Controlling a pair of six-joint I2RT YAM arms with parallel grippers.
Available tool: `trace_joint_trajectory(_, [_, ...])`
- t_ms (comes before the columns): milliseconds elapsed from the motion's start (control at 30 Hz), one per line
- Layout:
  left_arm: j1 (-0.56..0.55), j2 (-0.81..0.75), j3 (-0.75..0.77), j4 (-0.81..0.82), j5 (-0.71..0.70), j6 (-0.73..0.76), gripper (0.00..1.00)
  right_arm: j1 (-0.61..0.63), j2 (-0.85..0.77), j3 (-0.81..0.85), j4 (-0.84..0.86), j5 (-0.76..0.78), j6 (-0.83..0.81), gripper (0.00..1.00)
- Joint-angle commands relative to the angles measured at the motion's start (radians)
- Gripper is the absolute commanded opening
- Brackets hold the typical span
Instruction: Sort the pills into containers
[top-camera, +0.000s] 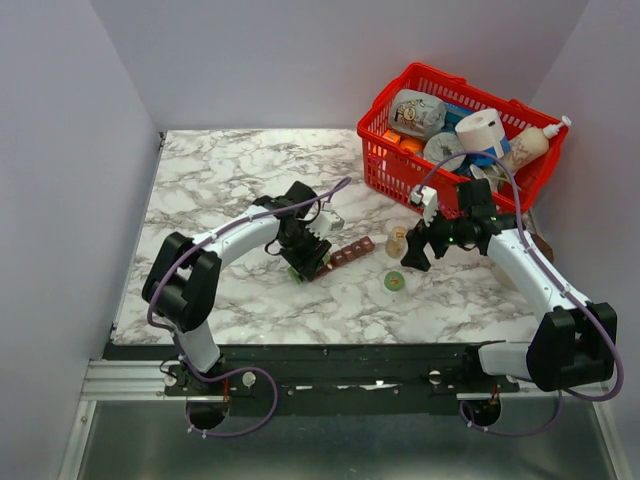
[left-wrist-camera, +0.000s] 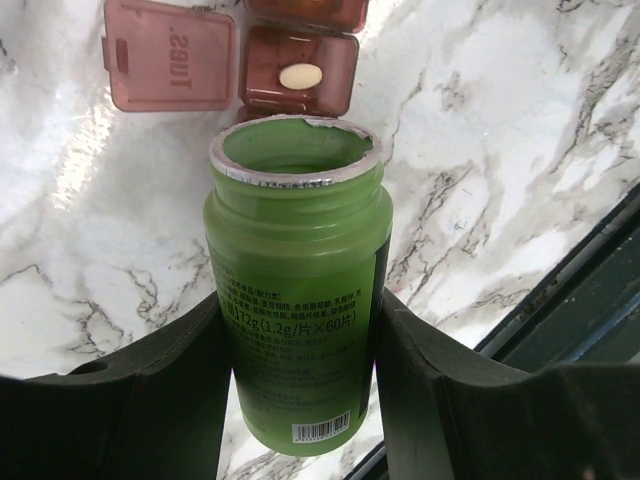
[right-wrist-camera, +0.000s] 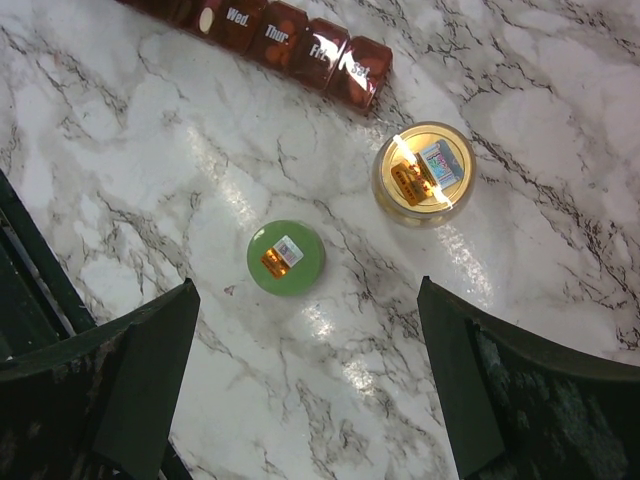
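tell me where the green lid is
In the right wrist view, the green lid lies on the marble table below the right gripper, beside the gold-topped jar.

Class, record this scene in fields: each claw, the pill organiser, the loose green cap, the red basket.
Left claw: shut on the green bottle, uncapped, mouth towards the pill organiser
Right claw: open, holding nothing, near the green cap
Pill organiser: one cell open, one pale pill inside; Wed to Sat lids shut
Green cap: flat on the table, near a gold-topped bottle
Red basket: far right corner, full of items
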Motion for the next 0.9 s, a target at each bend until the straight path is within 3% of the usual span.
trace_joint_trajectory(0, [-0.034, 0.034, 0.052, -0.049, -0.092, 0.012, 0.00, -0.008, -0.018, 0.022, -0.025, -0.002, -0.015, 1.00])
trace_joint_trajectory(867, [-0.165, 0.132, 0.208, -0.211, -0.326, -0.014, 0.00, -0.008, -0.038, 0.022, -0.030, 0.001, -0.012, 1.00])
